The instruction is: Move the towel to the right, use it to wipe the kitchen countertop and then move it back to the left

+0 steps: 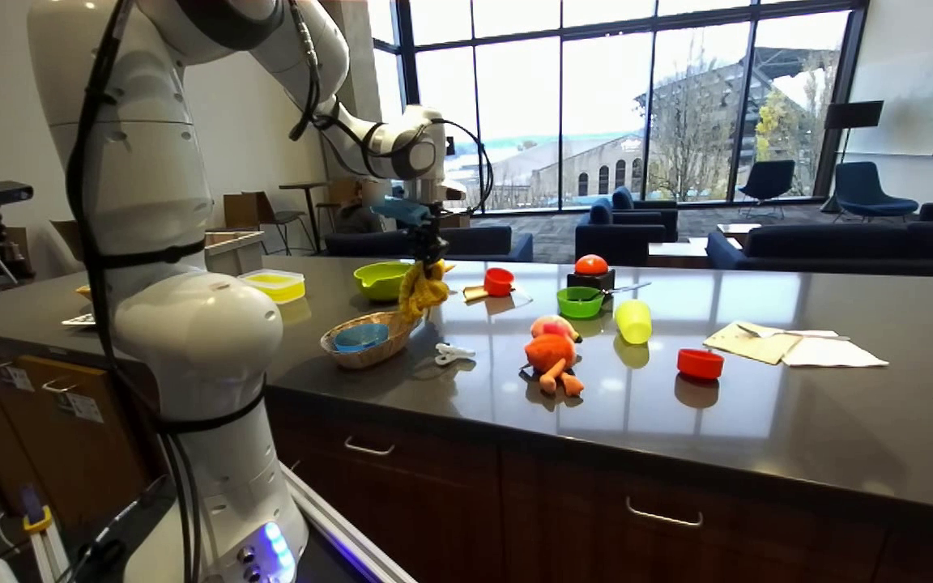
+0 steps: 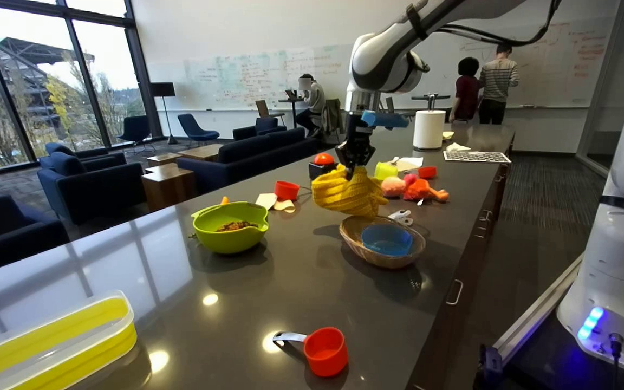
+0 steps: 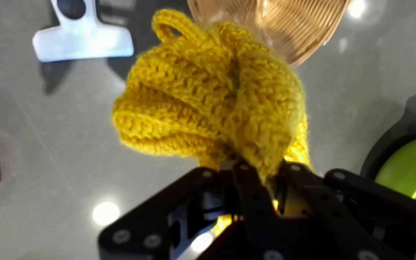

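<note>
A: Gripper [image 3: 268, 171], quick?
B: Pinching the yellow towel [image 3: 208, 108], jaws pressed in on the bunched cloth.
A: Towel where?
B: Hanging from the jaws, lifted above the countertop [image 3: 67, 151]. Wrist view, clock from the towel: basket [image 3: 312, 36] at one, white clip [image 3: 81, 41] at ten, green bowl [image 3: 403, 169] between three and four (something reddish in it, too blurred to call).
A: Touching the basket?
B: Can't tell. Cloth overlaps the basket's edge in that view, nothing firmer.
A: Exterior?
B: In an exterior view, from the towel again: basket at five o'clock, blue bowl [image 2: 387, 240] sitting inside it, red cup [image 2: 286, 190] at nine, orange-and-pink plush toy [image 2: 417, 189] at three.
A: Rest?
B: Green bowl at eight, clip at four, both on the countertop, apart from the basket.
</note>
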Robot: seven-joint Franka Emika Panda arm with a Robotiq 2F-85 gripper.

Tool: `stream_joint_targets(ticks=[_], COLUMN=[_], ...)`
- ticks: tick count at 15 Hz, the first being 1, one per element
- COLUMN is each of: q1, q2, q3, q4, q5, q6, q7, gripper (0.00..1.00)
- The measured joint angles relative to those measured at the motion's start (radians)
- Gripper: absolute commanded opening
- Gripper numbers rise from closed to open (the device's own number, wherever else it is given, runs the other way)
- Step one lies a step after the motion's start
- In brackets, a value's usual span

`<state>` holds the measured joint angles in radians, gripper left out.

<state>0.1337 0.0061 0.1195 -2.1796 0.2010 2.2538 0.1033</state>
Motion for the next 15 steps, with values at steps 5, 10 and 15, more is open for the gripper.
stream_joint_targets(ticks=[5,10,15], q1=[0.076,0.120,0.123], q2=[0.051,0.078,0.065], q3=[0.081,0.114,0.130], q4=[-0.048,-0.045,-0.038], q5=[-0.042,-0.102,-0.102], q6=[-0.095,-0.109,-0.172], q7=[-0.011,0.000,-0.048], gripper=[0.03,0.03,0.03])
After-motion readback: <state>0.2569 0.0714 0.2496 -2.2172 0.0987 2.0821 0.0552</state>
